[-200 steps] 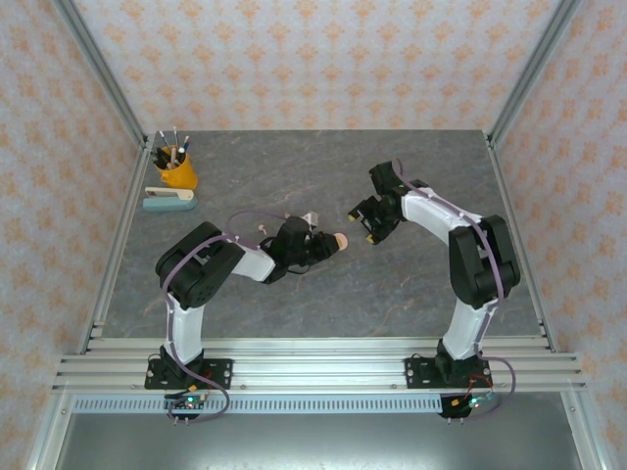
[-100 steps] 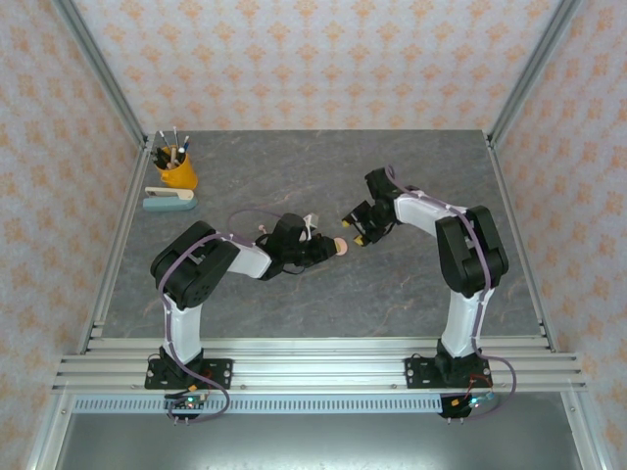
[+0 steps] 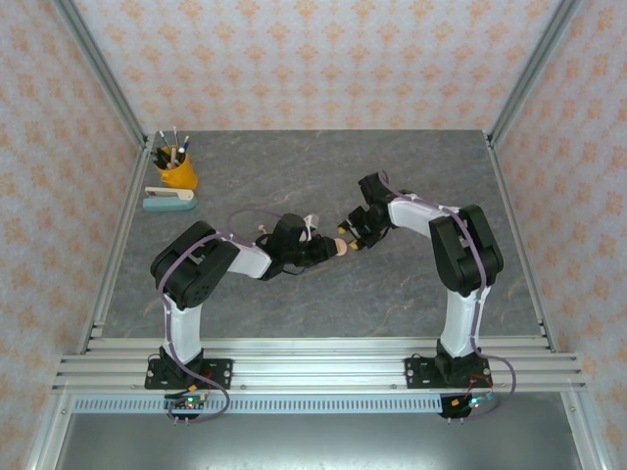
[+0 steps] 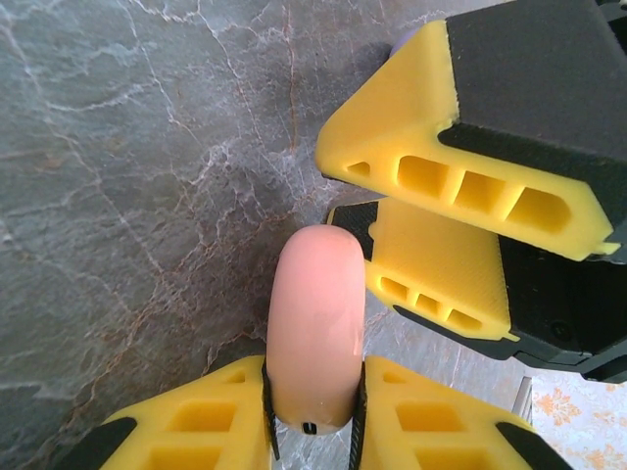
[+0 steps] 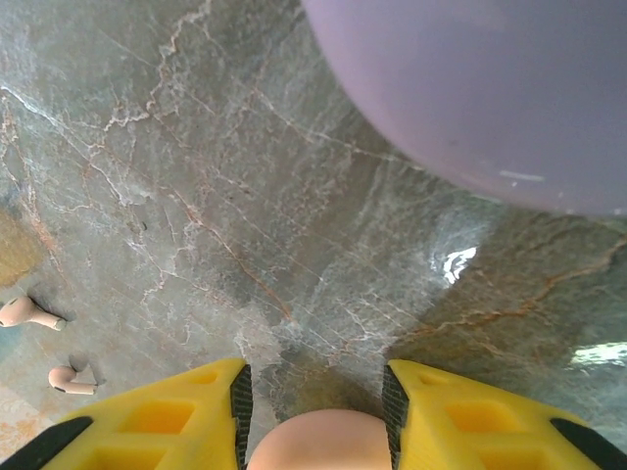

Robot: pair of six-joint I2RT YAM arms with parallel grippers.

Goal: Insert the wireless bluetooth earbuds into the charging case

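Note:
A pale pink round charging case is clamped edge-on in my left gripper, held above the table at mid-scene. My right gripper has come in from the right. Its yellow fingers stand right by the case, whose rounded end fills the gap between its pads. Two pale pink earbuds lie on the grey marble table at the left of the right wrist view. A purple cable looms close at the top of that view.
A yellow cup of pens and a pale teal stapler sit at the table's far left. Metal frame posts and patterned walls bound the table. The marble in front of both arms lies bare.
My right gripper has moved left and nearer, up to the left gripper, and its jaws have narrowed round the pink case. The left gripper, still holding the case, barely moved.

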